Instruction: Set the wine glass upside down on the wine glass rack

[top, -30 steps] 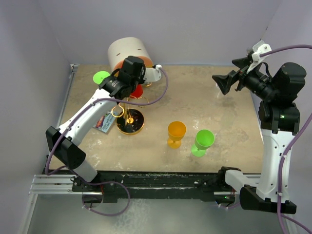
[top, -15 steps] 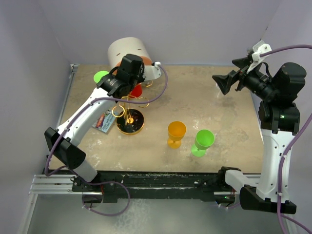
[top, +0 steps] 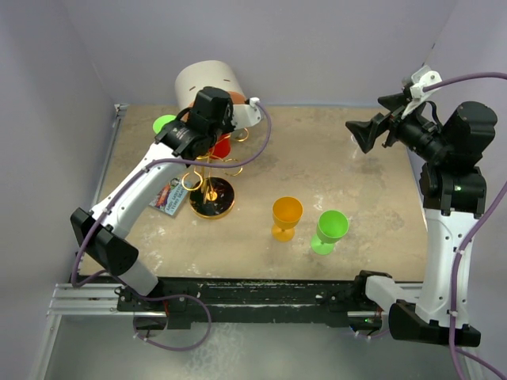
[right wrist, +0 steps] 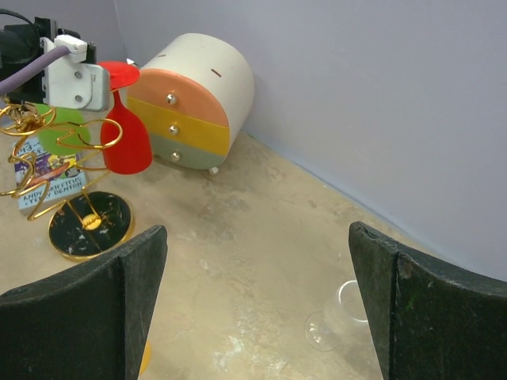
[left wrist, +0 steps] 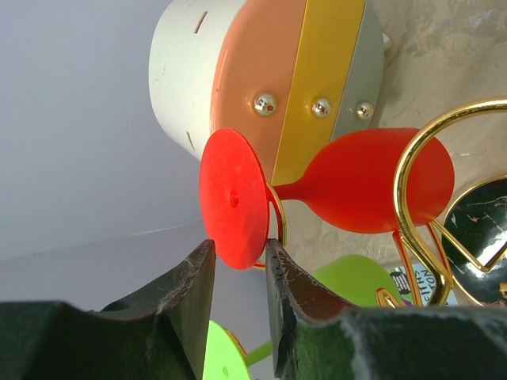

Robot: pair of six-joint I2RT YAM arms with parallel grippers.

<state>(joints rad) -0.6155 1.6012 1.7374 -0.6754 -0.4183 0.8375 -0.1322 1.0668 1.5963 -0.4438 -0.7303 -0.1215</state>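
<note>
At the far-left corner of the worktop (top: 364,186), the red wine glass (left wrist: 372,182) hangs inverted at the wine glass rack (right wrist: 107,215). Its bowl points downward, its foot is uppermost, and its stem lies in one of the gold ring loops just beneath the foot. The bowl is near the cream-and-orange drawer cylinder (top: 207,83). The left end effector (left wrist: 238,252) is positioned at the foot of the glass. Its jaws stand a narrow gap apart with the rim of the foot between them, and it cannot be determined whether they clamp the rim or merely flank it. The right end effector (right wrist: 257,245) is raised well clear on the right side, jaws spread wide and holding nothing. Assessment: the transport and inversion stages appear complete, and the glass appears engaged in its loop. Three items look outstanding from this position: confirm that the loop, not the arm, carries the foot; separate the jaws fully; and retract the left arm without dragging the foot off the loop. An orange glass (top: 287,215) and a green glass (top: 329,229) stand upright near the worktop centre, well apart from the rack; whether they belong to the task cannot be stated.
</note>
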